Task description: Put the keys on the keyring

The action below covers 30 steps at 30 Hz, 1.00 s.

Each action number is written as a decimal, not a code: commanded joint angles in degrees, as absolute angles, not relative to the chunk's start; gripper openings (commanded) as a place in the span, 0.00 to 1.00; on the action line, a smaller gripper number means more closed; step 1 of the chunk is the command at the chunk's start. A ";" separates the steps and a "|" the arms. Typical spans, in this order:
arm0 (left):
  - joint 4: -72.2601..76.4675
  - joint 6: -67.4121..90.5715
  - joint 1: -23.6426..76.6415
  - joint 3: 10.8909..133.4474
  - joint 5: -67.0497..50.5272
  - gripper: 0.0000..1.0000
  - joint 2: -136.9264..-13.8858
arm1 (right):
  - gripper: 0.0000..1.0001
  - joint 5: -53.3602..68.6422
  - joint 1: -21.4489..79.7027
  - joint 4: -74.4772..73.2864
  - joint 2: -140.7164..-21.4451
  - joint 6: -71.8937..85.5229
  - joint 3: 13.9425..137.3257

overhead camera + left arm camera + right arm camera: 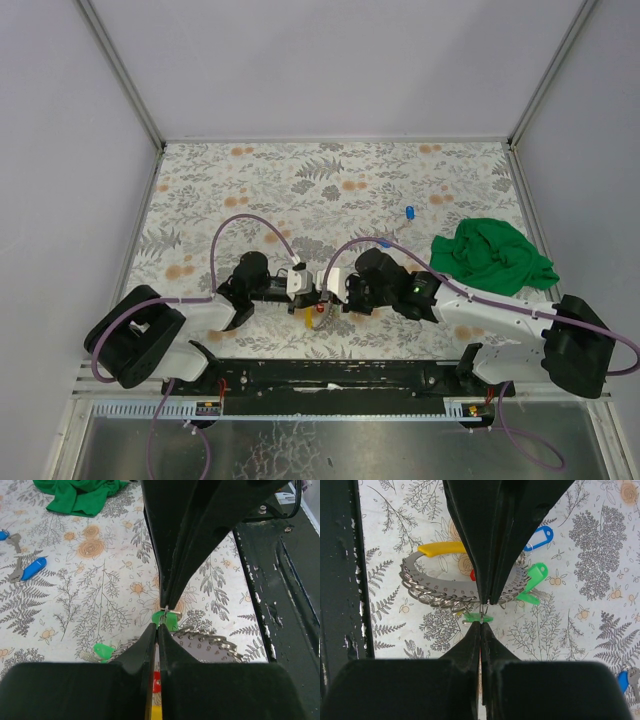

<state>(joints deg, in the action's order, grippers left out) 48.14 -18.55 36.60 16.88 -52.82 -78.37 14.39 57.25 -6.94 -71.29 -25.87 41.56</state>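
My two grippers meet tip to tip over the keyring, a grey numbered ring edged with small metal loops. My left gripper is shut, and its tips pinch a loop at the keyring's rim. Facing it, my right gripper is shut on a green-tagged key by its small ring. Yellow, blue and green tags hang around the keyring. Loose blue keys lie on the cloth. Another green key lies beside the ring.
A crumpled green cloth sits at the right of the floral tablecloth. The black base rail runs along the near edge, close behind both wrists. Grey walls enclose the table on three sides.
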 commanded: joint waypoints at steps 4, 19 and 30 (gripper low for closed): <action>57.90 -18.23 37.44 15.63 -50.41 0.00 -74.63 | 0.00 12.69 58.62 -2.11 -72.92 -22.74 43.87; 59.71 -20.01 38.76 13.27 -47.51 0.00 -73.09 | 0.00 9.55 58.54 2.28 -68.26 -18.20 39.69; 86.38 -7.31 35.45 8.07 -46.45 0.00 -80.59 | 0.00 16.73 53.00 13.65 -60.87 -16.02 28.52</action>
